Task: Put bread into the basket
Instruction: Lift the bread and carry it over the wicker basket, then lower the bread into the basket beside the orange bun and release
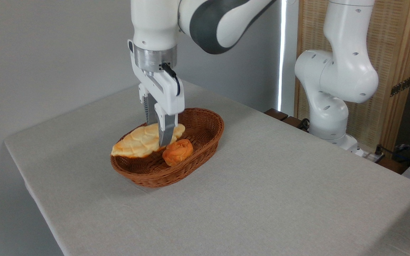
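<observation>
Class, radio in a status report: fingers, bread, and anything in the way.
Gripper down on the bread, fingers straddling it. Bread lies across the basket, left end over the rim. Orange bun in the basket, touching it.

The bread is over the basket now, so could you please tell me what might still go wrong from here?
1. The bread lies across the basket's left rim, its end overhanging; released here, it could tip out onto the table.
2. The small orange bun sits right beside the gripper; opening the jaws or lowering could knock it.
</observation>
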`<action>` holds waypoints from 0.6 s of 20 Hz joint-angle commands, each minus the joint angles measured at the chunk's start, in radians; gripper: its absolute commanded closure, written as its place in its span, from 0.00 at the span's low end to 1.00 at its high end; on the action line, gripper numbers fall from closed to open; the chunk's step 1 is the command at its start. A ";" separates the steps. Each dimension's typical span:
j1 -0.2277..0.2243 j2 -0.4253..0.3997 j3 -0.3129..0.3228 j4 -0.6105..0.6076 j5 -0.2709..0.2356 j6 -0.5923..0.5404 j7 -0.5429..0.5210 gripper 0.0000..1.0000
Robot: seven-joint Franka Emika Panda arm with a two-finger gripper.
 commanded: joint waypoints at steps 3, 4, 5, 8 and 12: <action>-0.055 -0.010 -0.015 -0.012 -0.018 -0.092 -0.205 0.12; -0.055 -0.007 -0.026 -0.012 -0.018 -0.100 -0.242 0.04; -0.055 -0.002 -0.031 -0.012 -0.018 -0.104 -0.282 0.00; -0.055 0.005 -0.057 -0.012 -0.018 -0.103 -0.311 0.00; -0.055 0.016 -0.088 -0.013 -0.018 -0.104 -0.310 0.00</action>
